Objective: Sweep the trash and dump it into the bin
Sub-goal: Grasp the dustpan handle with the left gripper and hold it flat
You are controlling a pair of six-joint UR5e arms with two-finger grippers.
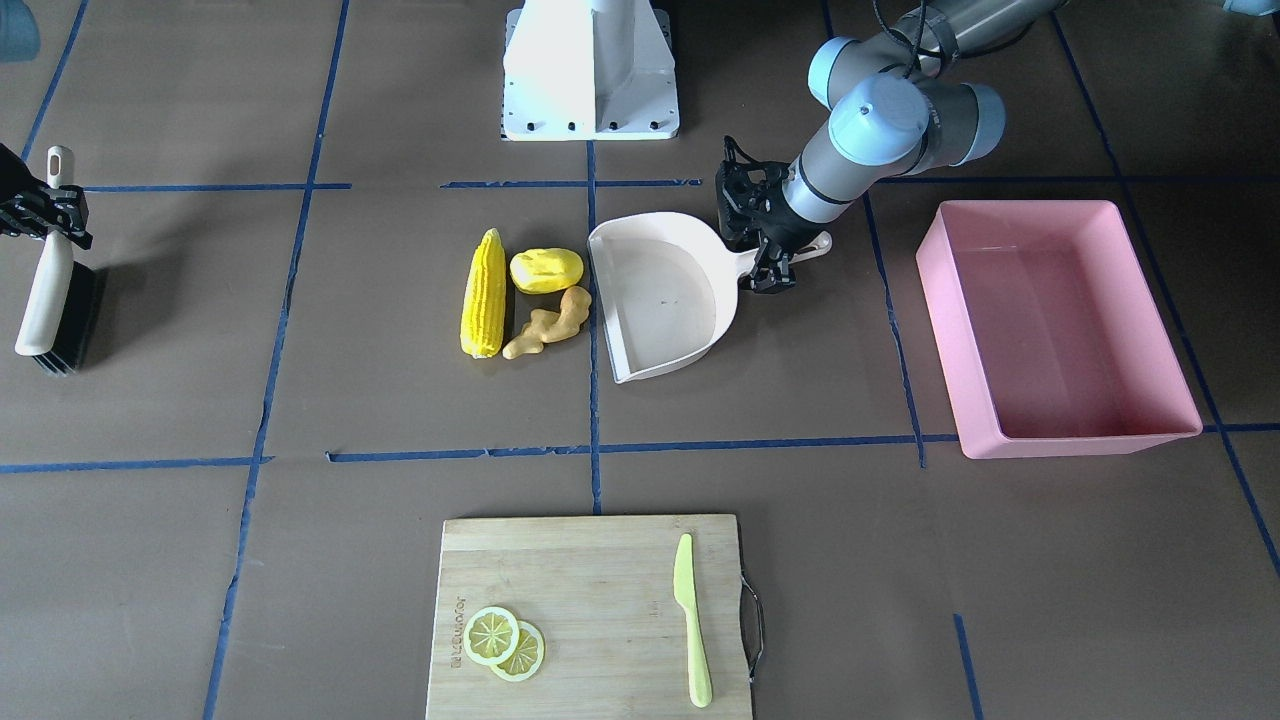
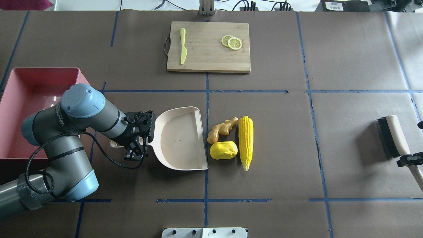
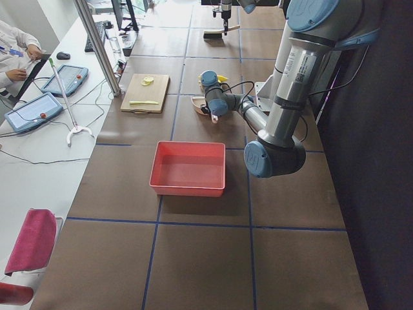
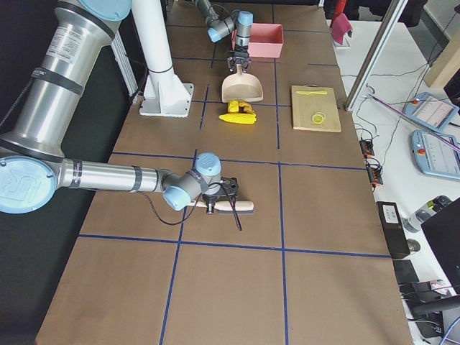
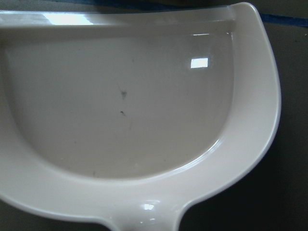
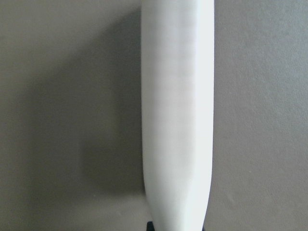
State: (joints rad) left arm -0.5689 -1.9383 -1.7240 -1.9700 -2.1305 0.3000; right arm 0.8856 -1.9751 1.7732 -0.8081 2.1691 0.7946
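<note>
The trash lies mid-table: a corn cob [image 1: 484, 294] [image 2: 246, 140], a yellow lump [image 1: 546, 270] [image 2: 223, 150] and a ginger root [image 1: 550, 325] [image 2: 222, 129]. They sit just off the open mouth of the cream dustpan [image 1: 660, 300] [image 2: 178, 138]. My left gripper [image 1: 770, 255] [image 2: 137, 142] is closing on the dustpan's handle. The pan is empty in the left wrist view [image 5: 120, 106]. The pink bin [image 1: 945, 330] [image 2: 43, 69] stands empty beyond the left arm. My right gripper [image 1: 45, 215] [image 2: 408, 160] is shut on the handle of a brush [image 1: 45, 290] [image 2: 391, 135] [image 6: 175, 110], far from the trash.
A wooden cutting board [image 1: 590, 590] [image 2: 208, 59] with a lime-green knife [image 1: 690, 620] [image 2: 182, 46] and lemon slices [image 1: 505, 640] [image 2: 232, 42] lies on the operators' side. The robot's white base [image 1: 590, 70] stands behind the trash. Blue tape lines cross the brown table.
</note>
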